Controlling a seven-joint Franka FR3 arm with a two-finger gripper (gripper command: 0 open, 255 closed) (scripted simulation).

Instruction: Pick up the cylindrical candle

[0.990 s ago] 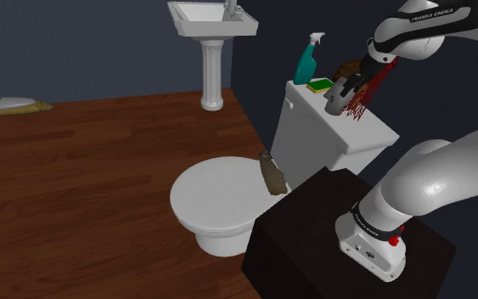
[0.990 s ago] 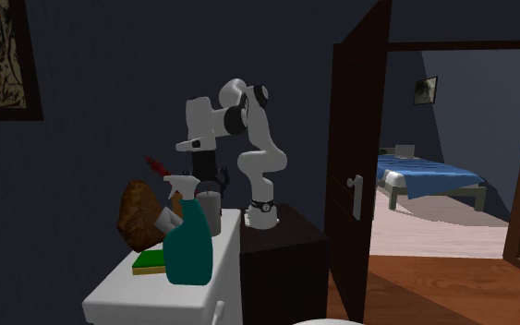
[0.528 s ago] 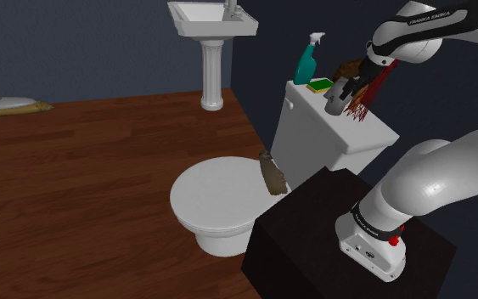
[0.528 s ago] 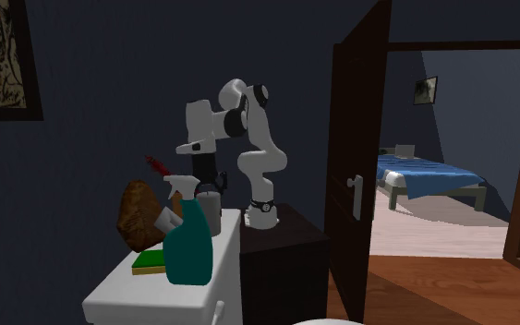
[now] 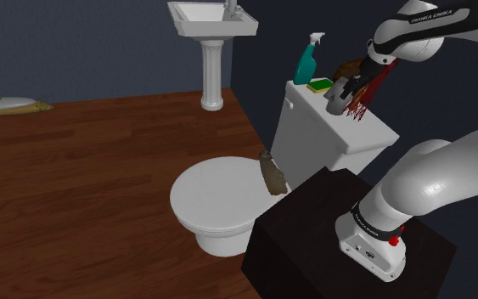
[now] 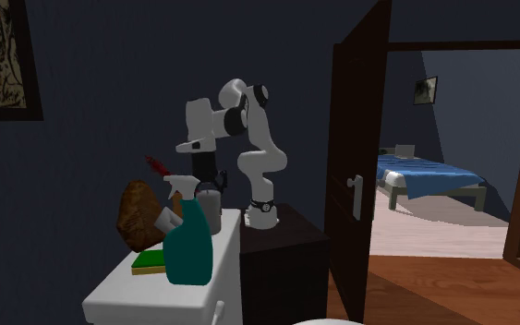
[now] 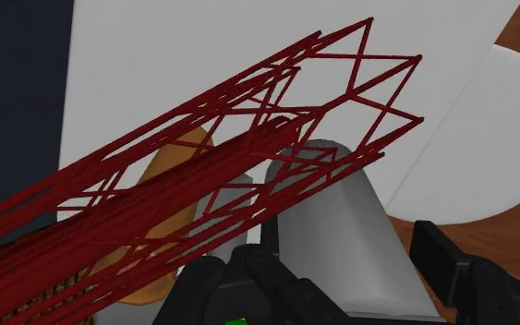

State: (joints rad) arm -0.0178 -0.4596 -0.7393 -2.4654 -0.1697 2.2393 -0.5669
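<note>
A grey cylindrical candle point(image 5: 337, 104) stands upright on the white toilet tank point(image 5: 330, 140), near the end closer to the stand. My black gripper point(image 5: 345, 90) comes down on it from above. In the wrist view the two fingers of the gripper point(image 7: 348, 272) clasp the candle point(image 7: 341, 217) from both sides. A dark red wire lattice point(image 7: 248, 157) leans across in front of the candle, and its top is partly hidden behind it. In the second exterior view the candle point(image 6: 211, 211) sits under the gripper point(image 6: 205, 187).
On the tank also stand a teal spray bottle point(image 5: 306, 61), a green and yellow sponge point(image 5: 320, 85), a brown lump point(image 5: 345, 68) and the red lattice point(image 5: 369, 95). The white toilet lid point(image 5: 216, 200) lies below. A pedestal sink point(image 5: 212, 25) is behind, and the dark stand point(image 5: 313, 246) is in front.
The fingers have closed in from wide apart onto the candle. The arm and the candle have stayed in place.
</note>
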